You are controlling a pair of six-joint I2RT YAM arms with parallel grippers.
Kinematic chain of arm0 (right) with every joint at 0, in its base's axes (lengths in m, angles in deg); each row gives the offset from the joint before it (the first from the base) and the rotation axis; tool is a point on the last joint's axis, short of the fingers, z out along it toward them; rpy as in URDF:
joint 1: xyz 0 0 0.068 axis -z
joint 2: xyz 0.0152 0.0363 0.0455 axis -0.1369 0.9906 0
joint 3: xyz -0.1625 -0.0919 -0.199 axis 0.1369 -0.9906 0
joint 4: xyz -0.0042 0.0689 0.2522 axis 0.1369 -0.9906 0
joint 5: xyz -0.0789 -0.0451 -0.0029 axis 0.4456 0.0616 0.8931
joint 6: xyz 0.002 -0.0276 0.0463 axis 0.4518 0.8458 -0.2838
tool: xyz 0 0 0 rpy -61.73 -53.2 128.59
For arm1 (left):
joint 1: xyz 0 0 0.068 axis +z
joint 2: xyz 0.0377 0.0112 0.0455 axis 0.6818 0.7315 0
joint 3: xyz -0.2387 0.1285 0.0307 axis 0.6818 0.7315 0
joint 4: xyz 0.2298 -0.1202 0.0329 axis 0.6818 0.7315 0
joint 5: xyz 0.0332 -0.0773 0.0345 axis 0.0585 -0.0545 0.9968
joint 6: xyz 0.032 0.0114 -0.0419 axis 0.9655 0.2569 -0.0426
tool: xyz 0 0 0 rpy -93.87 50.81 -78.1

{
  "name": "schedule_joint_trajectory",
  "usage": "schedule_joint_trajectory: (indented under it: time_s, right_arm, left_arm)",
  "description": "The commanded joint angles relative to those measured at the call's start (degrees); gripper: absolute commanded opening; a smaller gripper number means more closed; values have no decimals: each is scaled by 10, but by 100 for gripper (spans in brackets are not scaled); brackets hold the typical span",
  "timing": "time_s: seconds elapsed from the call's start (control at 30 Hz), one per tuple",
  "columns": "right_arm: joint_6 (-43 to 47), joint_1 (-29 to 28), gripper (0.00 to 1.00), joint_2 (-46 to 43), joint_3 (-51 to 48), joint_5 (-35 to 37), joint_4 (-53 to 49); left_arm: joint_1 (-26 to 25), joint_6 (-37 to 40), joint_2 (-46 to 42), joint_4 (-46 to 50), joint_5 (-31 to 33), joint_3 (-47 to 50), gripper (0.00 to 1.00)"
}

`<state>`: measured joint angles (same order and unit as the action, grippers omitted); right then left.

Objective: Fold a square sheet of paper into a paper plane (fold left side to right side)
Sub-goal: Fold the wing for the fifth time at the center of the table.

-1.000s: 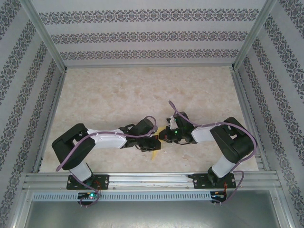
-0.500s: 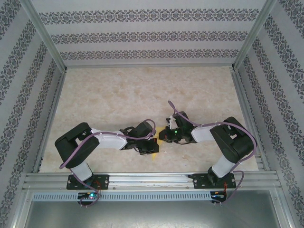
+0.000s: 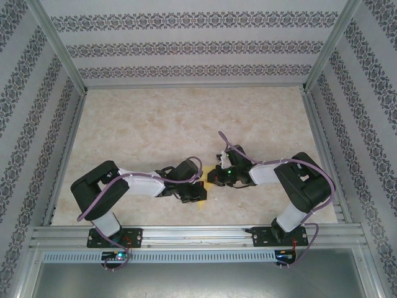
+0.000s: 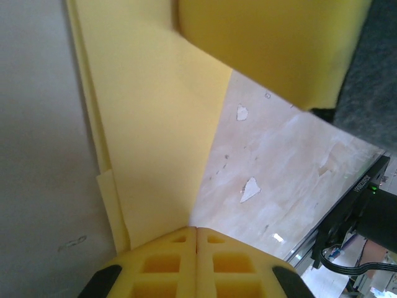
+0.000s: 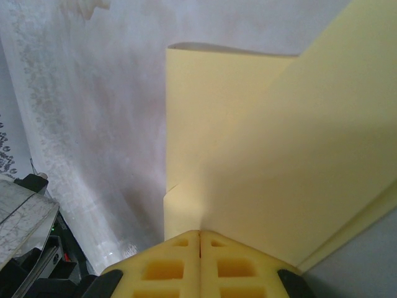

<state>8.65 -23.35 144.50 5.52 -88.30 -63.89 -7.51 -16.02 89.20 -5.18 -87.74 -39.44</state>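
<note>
The left arm (image 3: 139, 184) and right arm (image 3: 291, 183) are both chunky black joints with white link covers, purple cables (image 3: 224, 141) looping along them. Tiny green LED (image 3: 229, 167) by the right wrist. Yellow fingers (image 4: 167, 264) with square cutouts, 2 each.

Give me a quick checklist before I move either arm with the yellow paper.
1. Left fingers shut on the paper: ok, it is flat under their tips.
2. Right fingers shut on the paper: ok.
3. Paper layers flush: not ok, a lower layer peeks out beside the left fingers.
4. Paper free of tears: ok where visible.
5. Overall fold shape: cannot tell; from above, little of the paper shows.
</note>
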Motion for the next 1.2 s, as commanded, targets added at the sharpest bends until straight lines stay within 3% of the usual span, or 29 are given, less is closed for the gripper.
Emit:
schedule_joint_trajectory:
  time_s: [0.0, 0.5, 0.83, 1.17]
  right_arm:
    - [32, 0, 0, 53, -19, 90, -82]
    - [45, 4, 0, 54, -12, 95, -104]
    - [46, 3, 0, 49, -12, 95, -110]
    - [46, 2, 0, 50, -12, 96, -112]
  left_arm:
    - [1, -3, -18, 23, 7, 12, 2]
    - [-2, 6, -40, 59, 19, 38, 2]
    - [-2, 17, -109, 84, 45, 41, 2]
    - [-17, 24, -74, 39, 1, 0, 2]
